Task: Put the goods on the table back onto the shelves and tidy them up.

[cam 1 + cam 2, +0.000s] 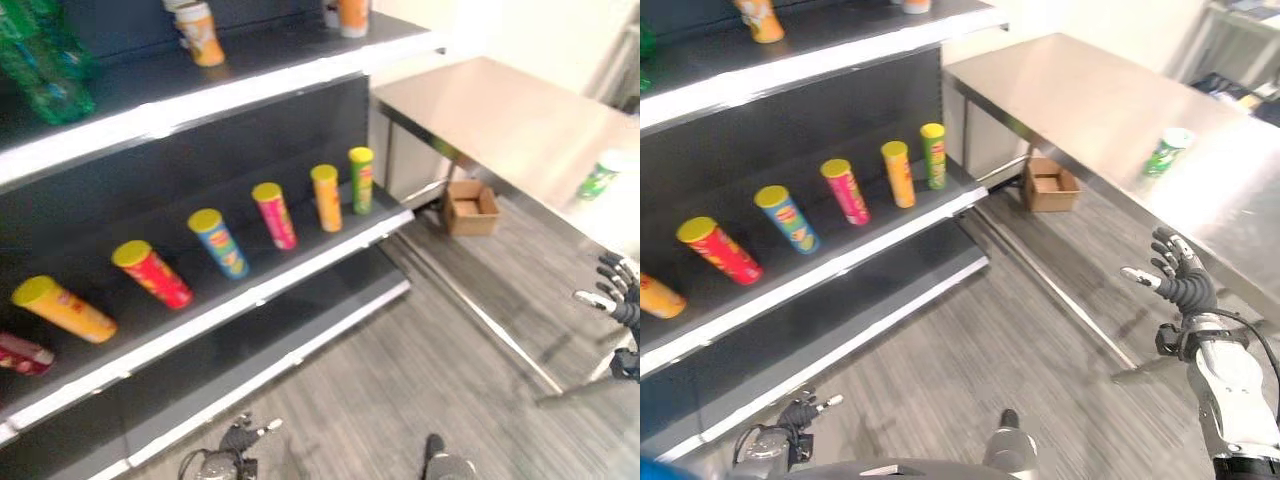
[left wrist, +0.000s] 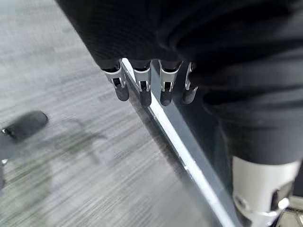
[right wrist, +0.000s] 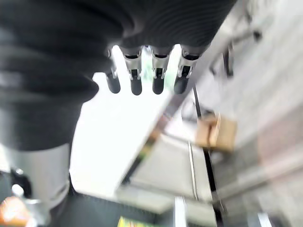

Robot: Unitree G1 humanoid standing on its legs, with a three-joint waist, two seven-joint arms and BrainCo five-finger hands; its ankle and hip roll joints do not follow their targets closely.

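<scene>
Right eye view | right hand (image 1: 1175, 275) open, empty, beside table (image 1: 1110, 100) edge | green can (image 1: 1166, 150) well apart

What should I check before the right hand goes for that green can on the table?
1. Right hand empty, fingers relaxed: ok.
2. Left hand empty, hanging low by the bottom shelf edge: ok.
3. Green can alone on the steel table, nothing crowding it: ok.
4. Can upright or lying: cannot tell.
5. Hand at the can: not ok, it hangs short of the table edge.
6. Free spot on the middle shelf between the standing tubes: ok.
</scene>
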